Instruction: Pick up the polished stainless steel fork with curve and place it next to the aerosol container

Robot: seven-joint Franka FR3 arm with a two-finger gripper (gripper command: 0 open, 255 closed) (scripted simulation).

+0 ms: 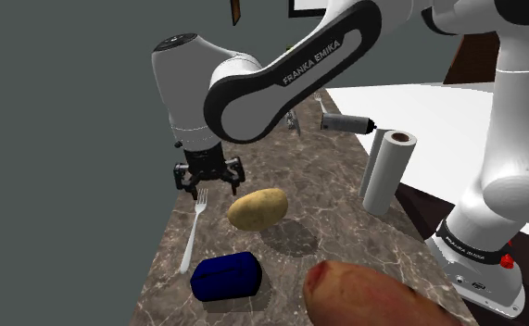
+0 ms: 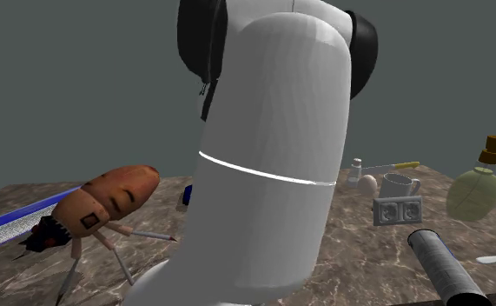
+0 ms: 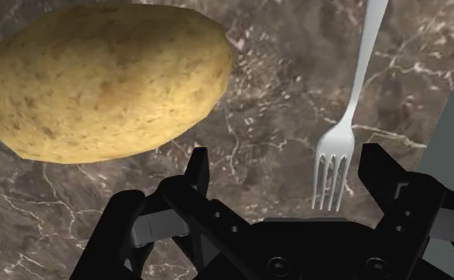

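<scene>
A pale silvery fork [image 1: 193, 233] lies flat on the brown marble counter [image 1: 336, 231], near its edge on the shoulder view's left, tines toward the far end. My black gripper [image 1: 209, 178] hangs open just above the tines. From the wrist, the fork [image 3: 347, 131] has its tines between my fingers, closer to one finger [image 3: 378, 169] and touching neither; the gripper [image 3: 287, 171] holds nothing. The aerosol container [image 1: 346, 121], a grey cylinder with a dark cap, lies on its side at the far end of the counter.
A potato [image 1: 258, 208] [image 3: 106, 79] sits close beside the fork. A dark blue block [image 1: 226, 275] and a reddish-brown potato-like thing [image 1: 373, 296] lie nearer the camera. A paper-towel roll [image 1: 387, 171] stands at the counter's right edge. A grey wall [image 1: 58, 185] borders the left.
</scene>
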